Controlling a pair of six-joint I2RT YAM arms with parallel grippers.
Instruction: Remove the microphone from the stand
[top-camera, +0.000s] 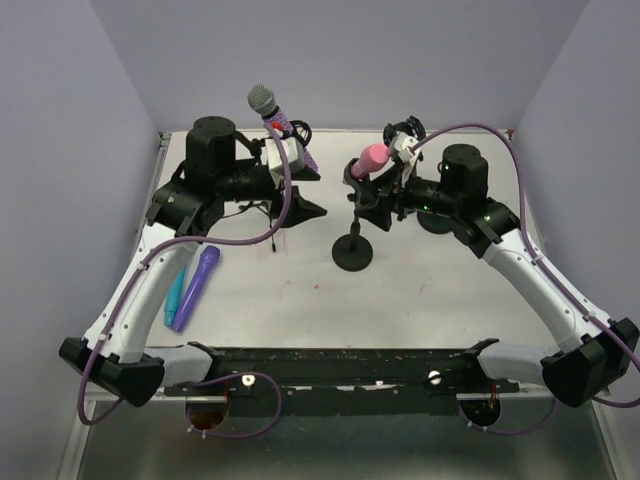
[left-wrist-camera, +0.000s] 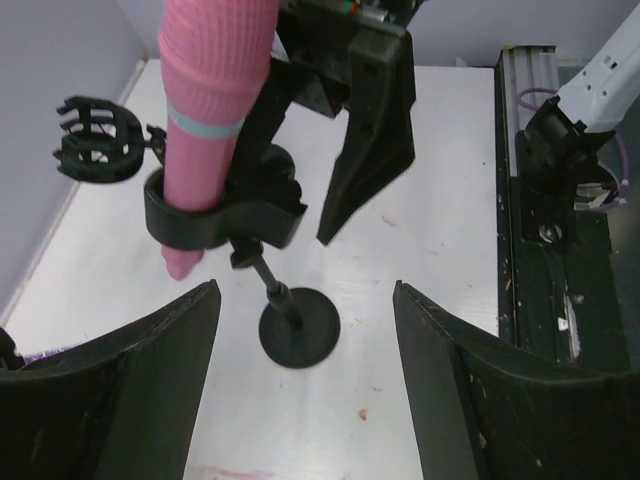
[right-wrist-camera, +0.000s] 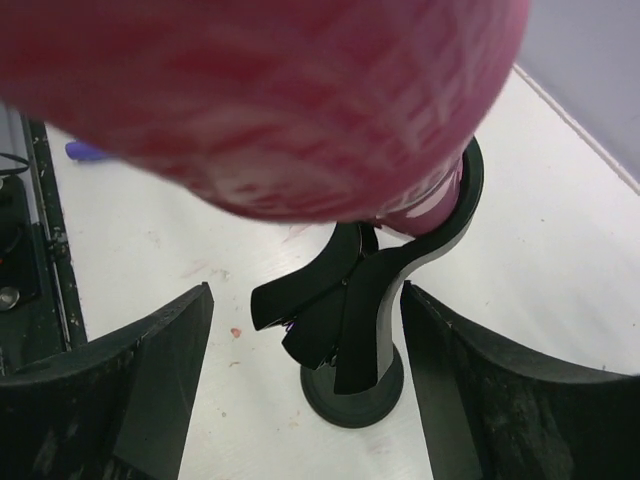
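A pink microphone (top-camera: 372, 158) sits tilted in the clip of a black stand, whose round base (top-camera: 353, 254) rests mid-table. In the left wrist view the pink microphone (left-wrist-camera: 212, 110) fills the clip (left-wrist-camera: 200, 222) above the base (left-wrist-camera: 298, 328). My right gripper (top-camera: 368, 205) is open, its fingers (left-wrist-camera: 368, 150) straddling the microphone and clip without closing on them. In the right wrist view the microphone (right-wrist-camera: 280, 100) looms blurred above the open right gripper (right-wrist-camera: 305, 290). My left gripper (top-camera: 318, 193) is open and empty, just left of the stand; it also shows open in its own view (left-wrist-camera: 305, 380).
A second stand at the back left holds a purple microphone with a silver head (top-camera: 263, 100). A purple microphone (top-camera: 196, 285) and a teal one (top-camera: 176, 292) lie on the table at the left. An empty black clip (left-wrist-camera: 98, 142) stands at the back right.
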